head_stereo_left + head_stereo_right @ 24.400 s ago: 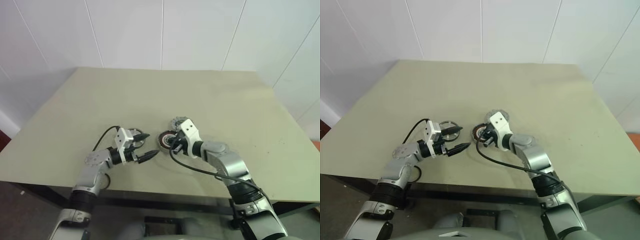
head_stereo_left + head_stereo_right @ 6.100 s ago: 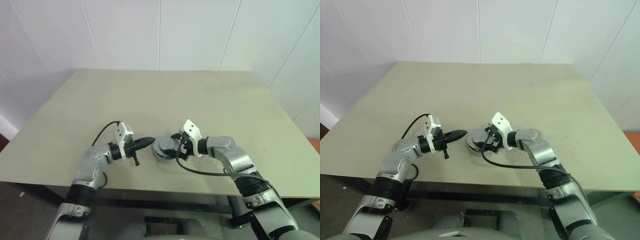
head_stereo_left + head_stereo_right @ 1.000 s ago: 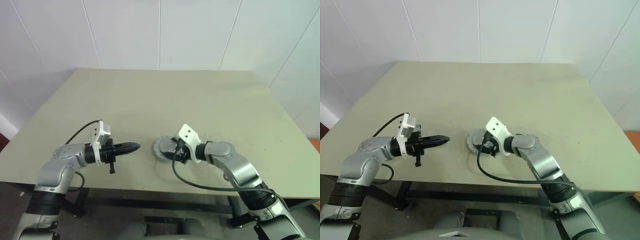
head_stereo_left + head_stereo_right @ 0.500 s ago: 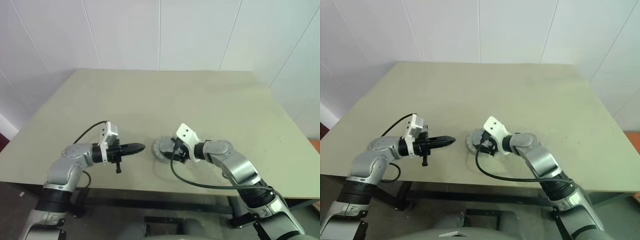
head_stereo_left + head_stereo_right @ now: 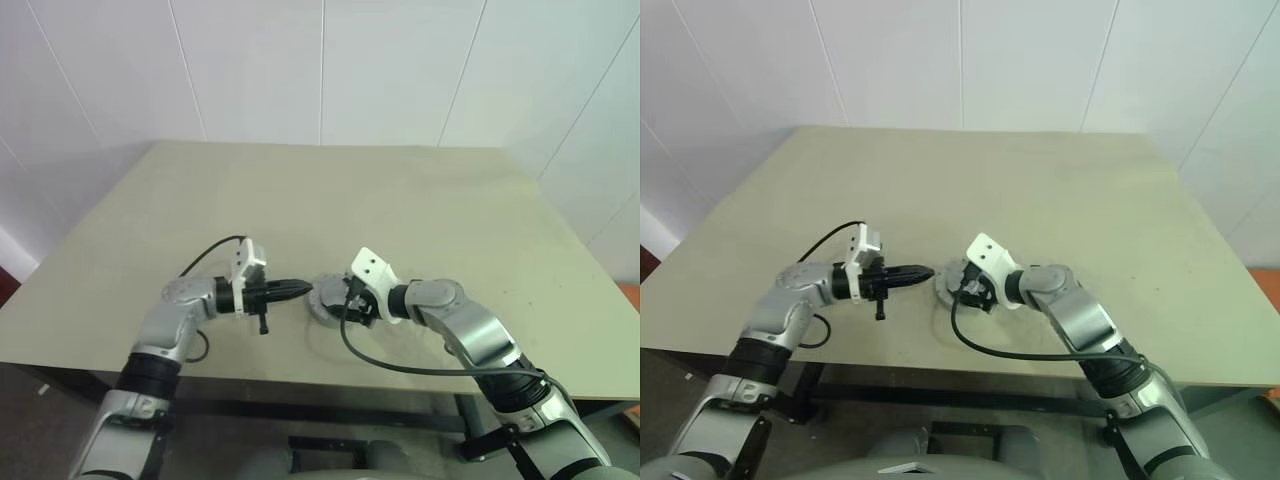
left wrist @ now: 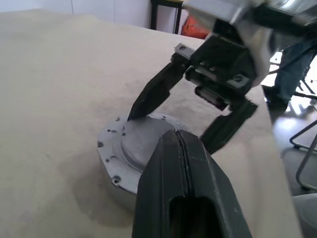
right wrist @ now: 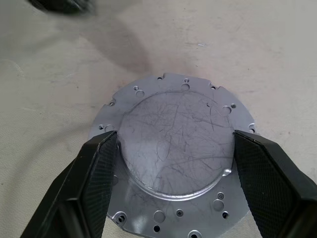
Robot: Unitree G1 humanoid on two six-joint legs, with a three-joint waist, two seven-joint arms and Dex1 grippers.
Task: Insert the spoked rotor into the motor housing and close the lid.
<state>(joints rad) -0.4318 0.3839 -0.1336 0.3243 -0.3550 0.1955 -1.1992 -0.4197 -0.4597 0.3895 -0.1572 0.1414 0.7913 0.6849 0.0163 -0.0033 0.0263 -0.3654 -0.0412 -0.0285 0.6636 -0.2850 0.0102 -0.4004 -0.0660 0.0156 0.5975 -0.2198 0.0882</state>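
One round silver-grey stack sits near the table's front edge. Its top is the lid [image 7: 173, 119], a raised, scratched flat face inside a flange with small holes, seated on the motor housing [image 6: 118, 191], of which a pale side wall shows. The spoked rotor is hidden. My right gripper [image 5: 343, 303] is closed on the lid, its fingers [image 7: 99, 168] standing on either side of the raised face. My left gripper [image 5: 300, 290] is shut and empty, pointing right with its tip [image 6: 177, 135] at the stack's left rim. Whether it touches, I cannot tell.
The beige table [image 5: 400, 200] stretches far behind and to both sides of the stack. Its front edge [image 5: 300, 378] runs close below both arms. A black cable [image 5: 400, 368] loops from the right wrist along that edge. White wall panels stand behind the table.
My left arm has swung to the right, bringing its shut gripper from well left of the stack to its left rim. The right gripper and the stack have stayed in place.
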